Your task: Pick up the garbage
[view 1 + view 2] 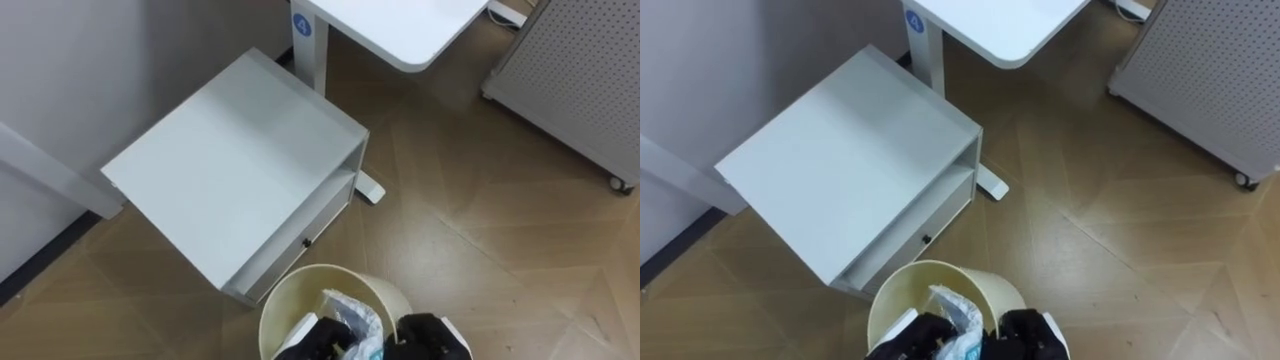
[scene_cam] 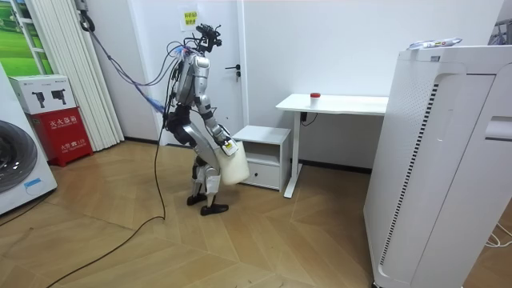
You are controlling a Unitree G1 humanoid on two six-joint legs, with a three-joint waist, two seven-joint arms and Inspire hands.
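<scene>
Nearest the camera: left hand (image 1: 318, 340) and right hand (image 1: 432, 340), both black, at a pale cream waste bin (image 1: 292, 298). Left hand is over the bin's opening, with its fingers inside the bin. The right hand clamps the rim, and reads as a dark mass against it.

Garbage (image 1: 352, 312) is a crumpled wad of pale plastic. It lies inside the bin, just beside the left hand.

In the room view the bin (image 2: 234, 166) hangs clear of the floor in front of the robot's hips. The robot stands slightly bent, just beside the low white cabinet (image 1: 230, 170). The white desk (image 1: 400, 25) is beyond the cabinet, and a perforated panel on castors (image 1: 570, 80) stands well apart to the right. Wood floor (image 1: 480, 230) lies between.

My read on risks:
- Only the right hand is on the rim, at its right side, so the far side is unsupported. The bin could tip forward and shed the plastic.
- The wad sits high and loose, so a jolt while stepping might bounce it out.
- The cabinet corner and the desk foot are close, and a turn could knock the bin against either.
- With the right hand's hold the only one, I treat a slip on that side as possible.
</scene>
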